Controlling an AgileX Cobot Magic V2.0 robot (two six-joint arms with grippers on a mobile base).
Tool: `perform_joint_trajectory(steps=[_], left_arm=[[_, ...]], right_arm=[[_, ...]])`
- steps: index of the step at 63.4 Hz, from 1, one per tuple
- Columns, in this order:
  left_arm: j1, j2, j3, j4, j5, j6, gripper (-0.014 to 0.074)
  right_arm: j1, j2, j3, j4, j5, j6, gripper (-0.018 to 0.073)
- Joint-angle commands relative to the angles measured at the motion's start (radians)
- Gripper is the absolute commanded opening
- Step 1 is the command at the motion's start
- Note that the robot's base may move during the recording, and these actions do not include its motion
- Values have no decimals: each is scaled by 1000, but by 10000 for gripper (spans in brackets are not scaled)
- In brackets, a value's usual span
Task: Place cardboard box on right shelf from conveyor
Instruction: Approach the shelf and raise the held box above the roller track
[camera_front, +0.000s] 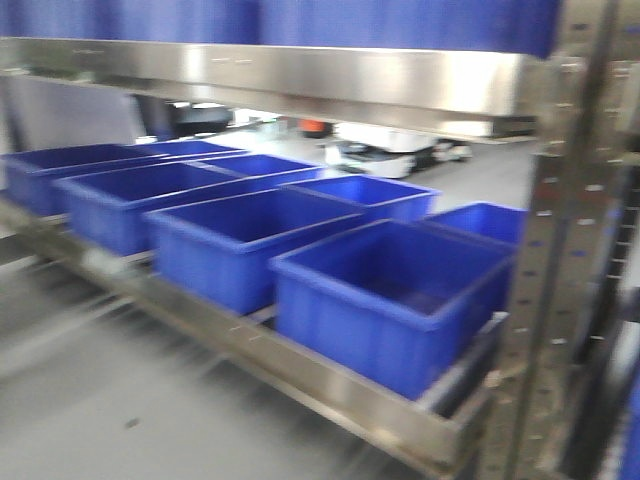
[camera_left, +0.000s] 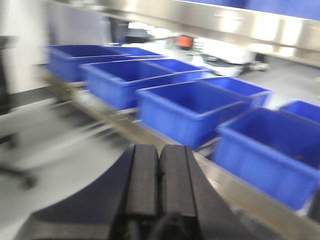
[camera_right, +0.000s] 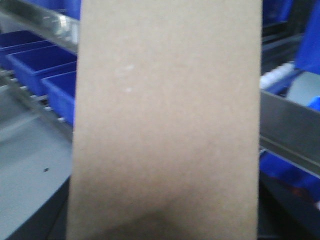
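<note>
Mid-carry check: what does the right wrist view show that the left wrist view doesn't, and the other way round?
Only the right wrist view: the plain tan cardboard box, close up and filling most of the frame, so the right gripper is hidden. Only the left wrist view: the left gripper, its black fingers closed together with nothing between them. Both: the row of open blue plastic bins beneath a brushed stainless-steel shelf lip, with light grey floor in front. Both views are blurred.
</note>
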Motion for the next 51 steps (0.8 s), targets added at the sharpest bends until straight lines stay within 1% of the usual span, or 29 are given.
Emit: perform_joint_trajectory(steps=[1,7,17,51], left_arm=[[1,-14,-3,-5,-84,-5,-119],[1,-14,-3,-5,-84,-5,-119],[-27,-12,-3,-5,-84,-5,-119],[-27,-12,-3,-5,-84,-5,-119]], right_arm=[[-6,18,-27,-18,-100,-10,195],[-6,18,-27,-18,-100,-10,195],[-6,18,-27,-18,-100,-10,195],[-6,18,-27,-18,-100,-10,195]])
